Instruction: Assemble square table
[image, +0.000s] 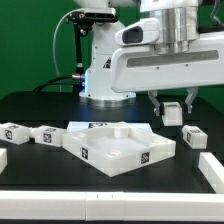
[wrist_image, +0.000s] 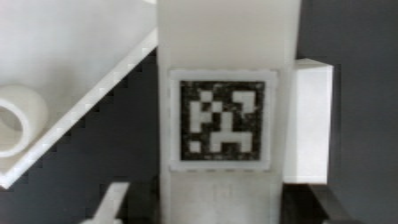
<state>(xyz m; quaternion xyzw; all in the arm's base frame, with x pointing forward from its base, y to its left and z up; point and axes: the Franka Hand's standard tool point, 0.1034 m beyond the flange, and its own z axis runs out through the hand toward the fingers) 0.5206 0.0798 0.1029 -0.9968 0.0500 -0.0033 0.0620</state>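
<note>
1. The tool is clamped on the held leg, a short white block, with one finger on each side of it.
2. The held leg is behind the table top, toward the exterior view's right of it, and does not touch it.
3. The table top is white and square and lies flat on the black surface.
4. In the wrist view the held leg fills the middle, and its black-and-white tag faces the camera.
5. There the table top is just beside the held leg, and one round hole shows in it.
6. The first loose leg and the second loose leg lie on the surface at the exterior view's left of the table top.
7. The third loose leg lies at the exterior view's right of the table top, near the held leg.
</note>
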